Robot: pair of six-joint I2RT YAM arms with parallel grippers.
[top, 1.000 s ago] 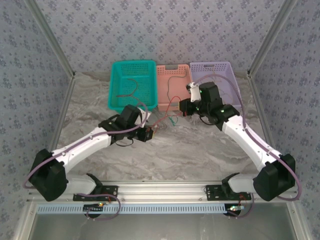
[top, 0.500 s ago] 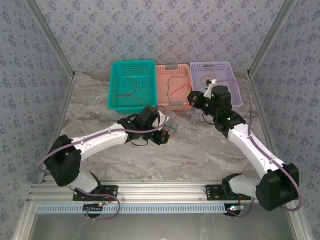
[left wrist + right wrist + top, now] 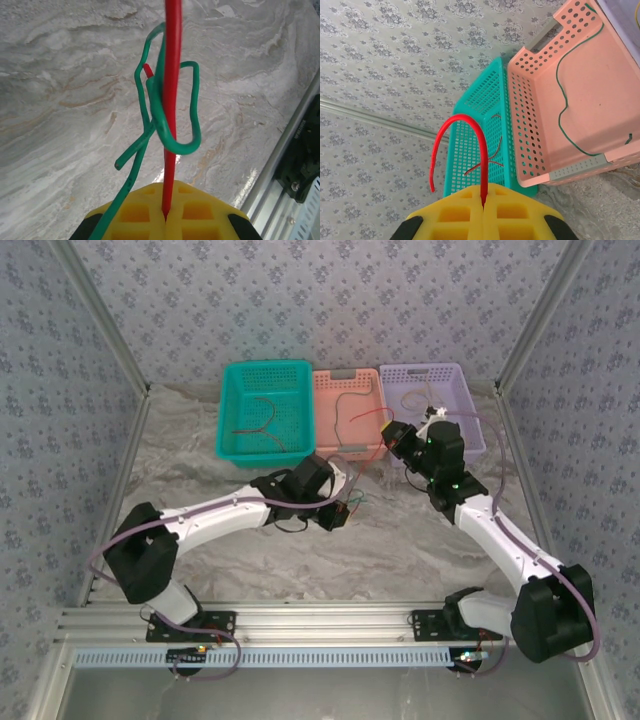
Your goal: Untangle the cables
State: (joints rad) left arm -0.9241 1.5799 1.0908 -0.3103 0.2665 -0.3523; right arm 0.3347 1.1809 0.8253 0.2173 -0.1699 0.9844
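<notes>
My left gripper (image 3: 166, 215) is shut on a red cable (image 3: 172, 75) that runs taut straight away from its yellow pads. A green cable (image 3: 192, 130) is looped and knotted around that red one, with one loose end hanging to the left. In the top view the left gripper (image 3: 340, 512) sits mid-table with the green cable (image 3: 356, 502) beside it. My right gripper (image 3: 483, 205) is shut on a red cable (image 3: 475, 125) whose free end arcs over to the left. In the top view the right gripper (image 3: 392, 434) hovers at the pink basket's front corner.
Three baskets stand in a row at the back: teal (image 3: 232, 410), pink (image 3: 345, 375) and purple (image 3: 462, 390). Red cables (image 3: 490, 162) lie in the teal basket (image 3: 470, 150). A thin green cable (image 3: 560, 115) lies in the pink basket (image 3: 530, 100). A metal rail runs along the near edge.
The left arm has swung right with its cables. The right gripper has pulled back towards the pink and purple baskets, and the red cable's end now arcs over the pink basket.
</notes>
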